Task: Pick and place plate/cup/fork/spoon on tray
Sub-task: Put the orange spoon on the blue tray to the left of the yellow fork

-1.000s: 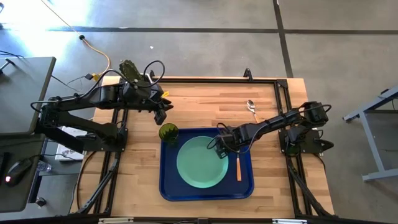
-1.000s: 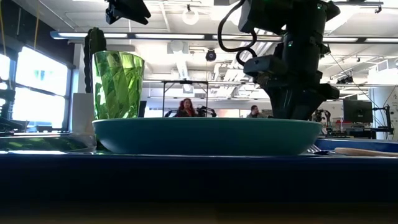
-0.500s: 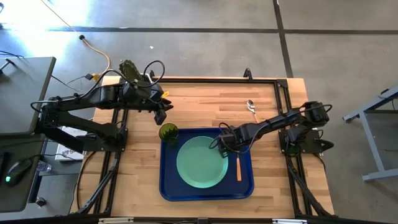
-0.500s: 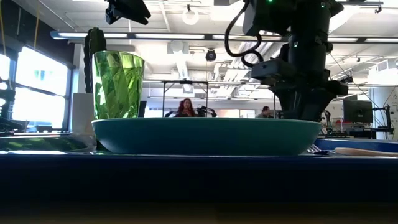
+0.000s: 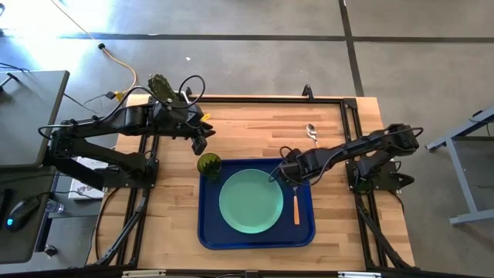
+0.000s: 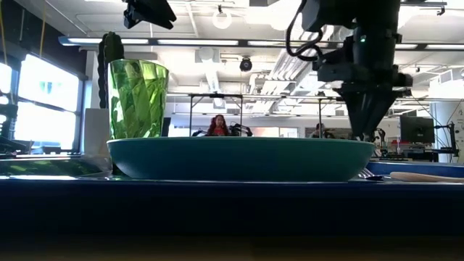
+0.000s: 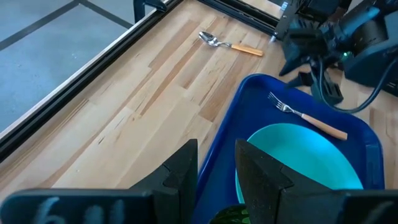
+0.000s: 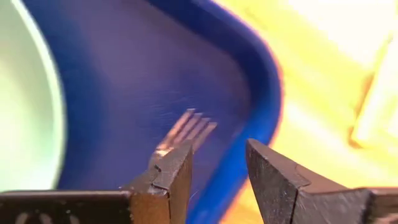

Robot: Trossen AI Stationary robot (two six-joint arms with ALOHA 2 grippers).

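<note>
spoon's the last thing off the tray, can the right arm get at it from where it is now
Probably yes. The spoon lies alone on bare wood beyond the tray, nothing over or against it. The right gripper, open and empty above the fork, is close by.

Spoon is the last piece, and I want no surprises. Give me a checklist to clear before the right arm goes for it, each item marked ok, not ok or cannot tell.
1. Plate on the tray: ok.
2. Fork in the tray, beside the plate: ok.
3. Cup on the tray: ok, at its far left corner, though close to the rim.
4. Right gripper empty and open: ok; the fork's tines lie free below its fingers.
5. Spoon reachable: ok, lying alone on bare table beyond the tray.
6. Left gripper out of the way: ok, open near the cup, far from the spoon.
</note>
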